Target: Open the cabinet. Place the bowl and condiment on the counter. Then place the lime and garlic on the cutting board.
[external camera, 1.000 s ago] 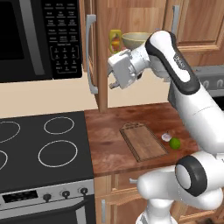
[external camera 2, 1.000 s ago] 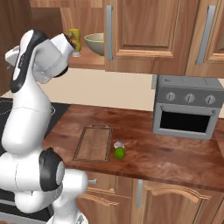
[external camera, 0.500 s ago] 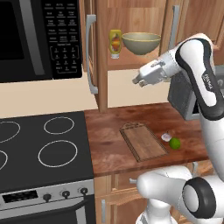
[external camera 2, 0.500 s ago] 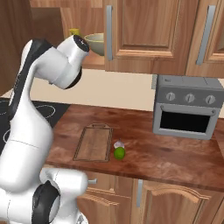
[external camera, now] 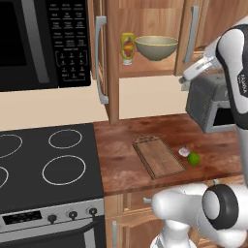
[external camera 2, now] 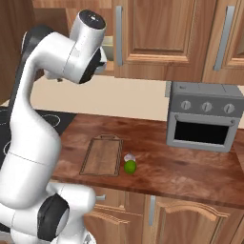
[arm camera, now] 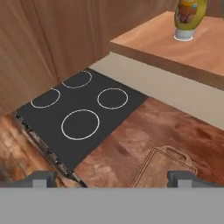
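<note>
Judging progress, I see the brown wooden wall cabinet (external camera: 109, 63) open, olive bowl (external camera: 156, 47) and yellow condiment bottle (external camera: 127, 47) still shelved, green lime (external camera: 193, 158) and what looks like pale garlic (external camera: 184, 151) beside the wooden cutting board (external camera: 159, 156), gripper (arm camera: 112, 178) spread wide, empty.

Open cabinet (external camera: 145, 72) door (external camera: 112, 63) flanks clear shelf front.

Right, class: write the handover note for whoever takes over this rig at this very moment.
Gripper: open, empty, in front of the shelf.
Cabinet: door open.
Bowl and condiment: on the cabinet shelf.
Lime and garlic: on the counter, just beside the cutting board.
Done: cabinet opened.
Left: bowl and condiment to counter, then lime and garlic onto the board.
</note>
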Available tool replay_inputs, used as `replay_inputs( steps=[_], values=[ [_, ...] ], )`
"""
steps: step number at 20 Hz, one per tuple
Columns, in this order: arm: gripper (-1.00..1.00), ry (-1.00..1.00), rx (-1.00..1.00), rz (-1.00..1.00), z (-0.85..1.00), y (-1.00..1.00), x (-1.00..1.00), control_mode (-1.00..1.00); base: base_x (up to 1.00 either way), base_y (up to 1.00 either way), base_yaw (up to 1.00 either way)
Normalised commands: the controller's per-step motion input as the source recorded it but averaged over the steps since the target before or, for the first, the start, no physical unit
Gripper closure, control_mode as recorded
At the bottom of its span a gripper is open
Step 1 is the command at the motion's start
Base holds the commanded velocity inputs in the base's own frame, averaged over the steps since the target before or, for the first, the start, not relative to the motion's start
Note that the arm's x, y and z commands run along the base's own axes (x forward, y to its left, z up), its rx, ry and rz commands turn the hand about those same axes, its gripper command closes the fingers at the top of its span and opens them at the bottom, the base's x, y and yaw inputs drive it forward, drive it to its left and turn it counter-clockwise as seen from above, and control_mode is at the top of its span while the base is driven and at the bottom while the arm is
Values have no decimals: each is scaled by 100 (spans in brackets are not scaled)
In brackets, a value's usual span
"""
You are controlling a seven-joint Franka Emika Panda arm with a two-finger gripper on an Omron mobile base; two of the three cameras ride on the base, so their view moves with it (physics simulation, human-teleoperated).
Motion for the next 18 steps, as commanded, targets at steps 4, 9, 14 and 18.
replay_inputs(
  steps=[4, 9, 14, 18],
  values=[
    [-100, -16, -9, -42, 45, -38, 57, -100, 0, 0, 0],
    [-100, -22, 0, -50, 4, -23, 66, -100, 0, 0, 0],
    [-100, -23, 0, -52, 0, -23, 63, -100, 0, 0, 0],
    [-100, -5, 5, -25, 26, -52, 29, -100, 0, 0, 0]
  ],
)
